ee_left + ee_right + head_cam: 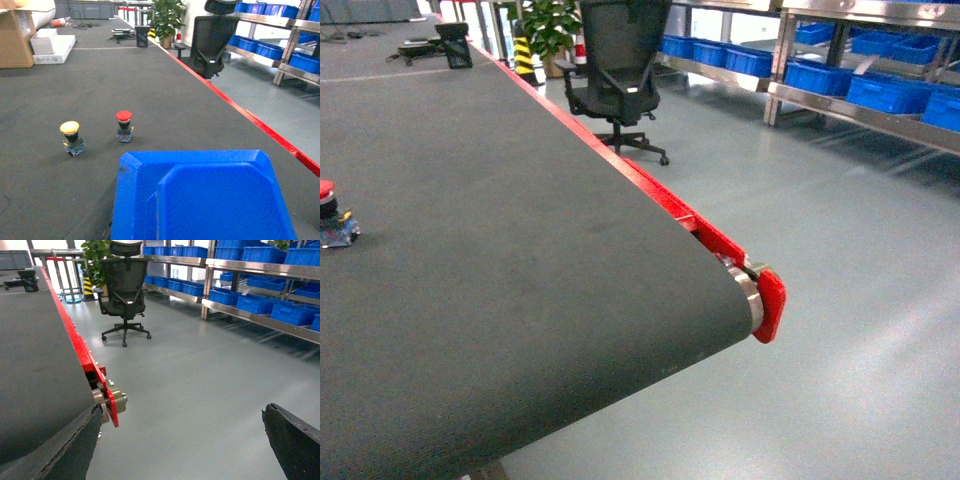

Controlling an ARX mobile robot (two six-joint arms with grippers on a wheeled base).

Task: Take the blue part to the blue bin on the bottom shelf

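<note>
The blue part (200,200) fills the bottom of the left wrist view. It is a bright-blue piece with chamfered corners, held just above the dark belt (100,90). It covers my left gripper's fingers, which appear shut on it. My right gripper (185,440) is open with nothing between its fingers (295,440), past the belt's end over the grey floor. Several blue bins (890,92) stand on the low steel shelf (860,112) at the far right, also seen as blue bins (295,314) in the right wrist view. Neither gripper shows in the head view.
A yellow-capped button (71,136) and a red-capped button (124,125) stand on the belt ahead of the part. The belt's red side rail (650,190) ends at a roller (752,292). An office chair (615,80) stands on the floor before the racks.
</note>
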